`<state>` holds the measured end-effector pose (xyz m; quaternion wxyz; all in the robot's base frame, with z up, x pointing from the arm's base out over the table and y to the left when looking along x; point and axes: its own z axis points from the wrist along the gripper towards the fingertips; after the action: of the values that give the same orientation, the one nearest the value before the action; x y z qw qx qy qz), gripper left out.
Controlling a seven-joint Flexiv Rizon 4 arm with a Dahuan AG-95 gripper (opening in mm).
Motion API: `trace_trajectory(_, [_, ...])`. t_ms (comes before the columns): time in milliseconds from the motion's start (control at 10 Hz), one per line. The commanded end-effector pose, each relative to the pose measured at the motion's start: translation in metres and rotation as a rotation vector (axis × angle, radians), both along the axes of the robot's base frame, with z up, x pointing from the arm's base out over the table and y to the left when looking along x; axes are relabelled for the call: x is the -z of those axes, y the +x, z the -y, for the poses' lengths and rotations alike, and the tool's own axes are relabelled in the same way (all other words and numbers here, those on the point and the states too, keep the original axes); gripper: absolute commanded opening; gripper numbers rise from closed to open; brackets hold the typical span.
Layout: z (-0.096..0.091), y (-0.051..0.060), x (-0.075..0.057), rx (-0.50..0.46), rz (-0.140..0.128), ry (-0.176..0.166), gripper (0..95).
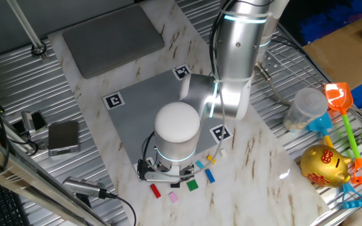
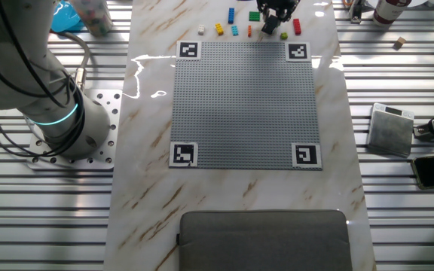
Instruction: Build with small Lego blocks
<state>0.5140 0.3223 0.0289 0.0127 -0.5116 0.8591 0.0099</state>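
The small Lego blocks lie in a loose group on the marble just off one edge of the grey studded plate (image 1: 144,103) (image 2: 243,105). Among them are a red block (image 1: 155,191) (image 2: 297,26), a pink one (image 1: 174,197), a green one (image 1: 192,185) (image 2: 254,16), a blue one (image 1: 210,176) (image 2: 231,15), a yellow one (image 2: 219,29) and a whitish one (image 2: 200,29). My gripper (image 2: 274,21) hangs low over this group, right above a black block (image 2: 267,28). The arm's white wrist (image 1: 177,125) hides the fingers in one fixed view. How the jaws stand is too small to read.
A grey pad (image 1: 112,34) (image 2: 262,241) lies beyond the plate's far edge. A toy spade (image 1: 338,97), a clear jar (image 1: 307,107) and a golden piggy bank (image 1: 324,164) sit on the metal slats. A small grey box (image 1: 63,137) (image 2: 390,129) and cables lie on the other side.
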Motion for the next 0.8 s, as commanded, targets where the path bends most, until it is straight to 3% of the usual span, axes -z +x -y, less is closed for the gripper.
trace_trajectory(100, [0.004,-0.003,-0.004,-0.007,-0.002,-0.001,0.0])
trace_trajectory(500, [0.025,-0.009,-0.016,-0.070,-0.001,0.004,0.0])
trace_trajectory(800, [0.030,-0.009,-0.015,-0.122,0.000,0.006,0.0])
